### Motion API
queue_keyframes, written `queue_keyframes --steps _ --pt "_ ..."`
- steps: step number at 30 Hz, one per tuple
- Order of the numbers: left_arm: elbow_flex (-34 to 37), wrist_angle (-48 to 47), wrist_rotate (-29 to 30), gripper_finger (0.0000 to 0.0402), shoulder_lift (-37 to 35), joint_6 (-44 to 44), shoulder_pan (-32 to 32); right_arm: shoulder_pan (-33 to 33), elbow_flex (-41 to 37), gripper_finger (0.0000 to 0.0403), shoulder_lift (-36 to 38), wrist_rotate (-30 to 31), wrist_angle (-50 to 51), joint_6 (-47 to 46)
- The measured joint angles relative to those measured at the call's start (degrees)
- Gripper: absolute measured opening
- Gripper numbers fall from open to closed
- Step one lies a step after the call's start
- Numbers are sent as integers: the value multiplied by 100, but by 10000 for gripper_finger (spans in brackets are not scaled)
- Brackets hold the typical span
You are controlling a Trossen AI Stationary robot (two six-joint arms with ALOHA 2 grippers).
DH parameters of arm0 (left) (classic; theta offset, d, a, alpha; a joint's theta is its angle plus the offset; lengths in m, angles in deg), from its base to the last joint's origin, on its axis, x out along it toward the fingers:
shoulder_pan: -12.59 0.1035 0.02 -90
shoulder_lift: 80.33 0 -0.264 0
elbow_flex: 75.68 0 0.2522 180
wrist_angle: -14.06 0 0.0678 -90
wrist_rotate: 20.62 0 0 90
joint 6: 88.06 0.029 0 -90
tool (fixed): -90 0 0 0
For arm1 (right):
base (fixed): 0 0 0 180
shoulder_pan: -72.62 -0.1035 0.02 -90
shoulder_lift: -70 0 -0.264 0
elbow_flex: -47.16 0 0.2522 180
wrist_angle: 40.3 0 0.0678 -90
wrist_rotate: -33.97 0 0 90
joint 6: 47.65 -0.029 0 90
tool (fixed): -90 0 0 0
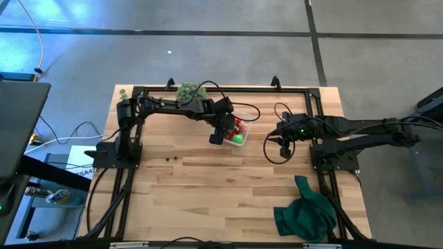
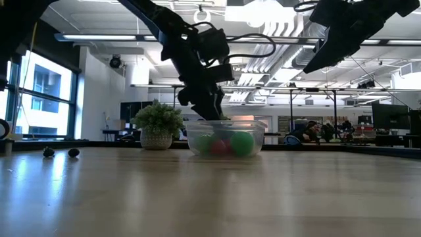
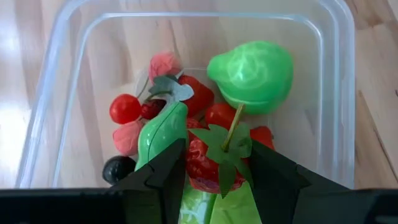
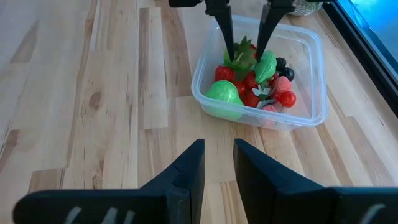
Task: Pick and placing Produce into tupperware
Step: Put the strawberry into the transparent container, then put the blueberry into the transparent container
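The left tool (image 4: 244, 34) hangs inside the tupperware (image 4: 310, 106), fingers closed around a leafy piece, gripping it, probably to drop it among the produce (image 4: 249, 84). The right tool (image 4: 217, 165) waits near, part-open and empty. Two berries (image 1: 171, 159) lie on the table (image 1: 208, 200).

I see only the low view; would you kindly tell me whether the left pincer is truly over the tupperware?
Observer: Yes, the left pincer is above the tupperware, its fingers closed on a leafy red piece.
Operator: Where is the right pincer?
Observer: The right pincer hovers open and empty, facing the tupperware.
Operator: Anything else on the table?
Observer: A dark green cloth lies at the table's near right corner.
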Motion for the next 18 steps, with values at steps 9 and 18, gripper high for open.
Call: queue_keyframes --steps 9,18 --pt "-2 4 85 160 0 -62 -13 -1 0 75 0 1 0 0" --pt "-1 -24 244 219 0 26 -93 0 0 75 0 3 0 0"
